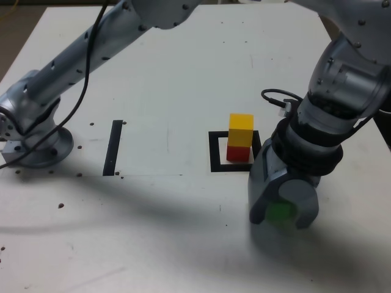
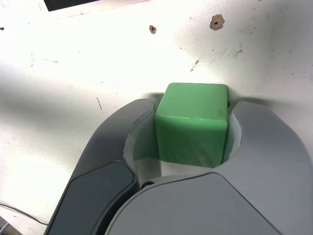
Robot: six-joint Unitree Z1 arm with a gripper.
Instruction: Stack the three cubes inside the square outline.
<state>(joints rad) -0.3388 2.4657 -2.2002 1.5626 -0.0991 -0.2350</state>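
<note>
1. Hand [image 2: 195,104] — closed on the green cube [image 2: 191,122], one finger against each of two opposite sides; the cube's top and one side face are visible between the fingers in the wrist view.
2. Green cube — at the worktop [image 1: 171,238], outside the square outline [image 1: 215,160], below and to the right of it in the exterior view. Whether its underside touches the surface cannot be told.
3. Red cube [image 1: 238,153] — within the square outline, the lower member of the stack.
4. Yellow cube [image 1: 241,129] — directly on top of the red cube, upright.
5. Black strip [image 1: 113,148] — flat on the worktop, between the arm's base [image 1: 41,149] and the square outline in the exterior view.
</note>
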